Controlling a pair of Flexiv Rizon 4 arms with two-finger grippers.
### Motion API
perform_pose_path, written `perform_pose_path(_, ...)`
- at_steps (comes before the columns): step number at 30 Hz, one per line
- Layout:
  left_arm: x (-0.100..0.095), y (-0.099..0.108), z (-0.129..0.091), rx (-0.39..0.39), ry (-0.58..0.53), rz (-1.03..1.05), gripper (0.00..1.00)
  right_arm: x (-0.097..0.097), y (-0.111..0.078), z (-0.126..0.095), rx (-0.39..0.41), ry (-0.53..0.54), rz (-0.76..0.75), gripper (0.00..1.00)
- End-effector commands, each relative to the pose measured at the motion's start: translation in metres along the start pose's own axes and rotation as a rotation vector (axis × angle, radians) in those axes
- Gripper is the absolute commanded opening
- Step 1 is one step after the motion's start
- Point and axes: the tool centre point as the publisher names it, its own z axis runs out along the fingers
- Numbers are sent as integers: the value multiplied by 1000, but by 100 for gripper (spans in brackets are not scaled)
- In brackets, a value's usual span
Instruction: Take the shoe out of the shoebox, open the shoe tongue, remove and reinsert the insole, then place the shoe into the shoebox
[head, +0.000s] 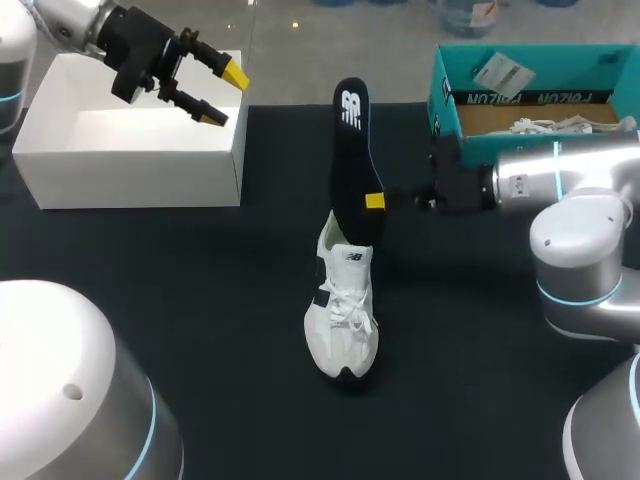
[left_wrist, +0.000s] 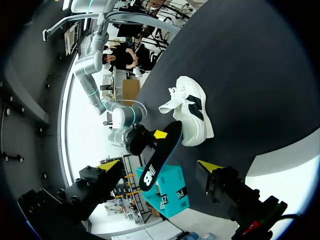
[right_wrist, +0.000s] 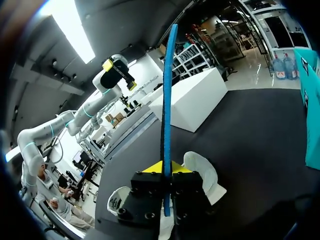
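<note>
The shoe (head: 342, 318) stands on its sole on the dark table (head: 180, 300), laces up, its heel toward the far edge. Directly over the heel the insole (head: 352, 160) stands almost upright, black face to the head camera, and rises well above the shoe. Its lower end sits at the heel opening, though I cannot tell whether it touches the shoe.

The right gripper (head: 375, 201) comes in from the shoe's right and is clamped on the insole near its lower end. In the right wrist view the insole's blue edge runs straight up from between the two yellow tips, with both fingers pressed against it and the shoe just beneath.

The left gripper (head: 222, 95) hangs well off to the shoe's far left, above the white box (head: 130, 150). Its fingers are spread wide and hold nothing. In the left wrist view the shoe and insole lie far ahead of it.

The teal shoebox (head: 530, 90) sits beyond the shoe to its right, behind the right arm, with something white in it that may be laces.
</note>
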Motion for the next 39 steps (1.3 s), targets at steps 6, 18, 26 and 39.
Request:
perform_pose_path(6, 0, 0, 0, 0, 3, 1, 100, 7, -11, 6, -13, -6, 11, 0)
perform_pose_path(18, 0, 0, 0, 0, 3, 1, 100, 9, -19, 9, -6, -1, 29, 0)
perform_pose_path(26, 0, 0, 0, 0, 3, 1, 100, 8, 12, 5, -30, -12, -32, 0)
perform_pose_path(39, 0, 0, 0, 0, 3, 1, 100, -2, 33, 54, -45, 67, -75, 0)
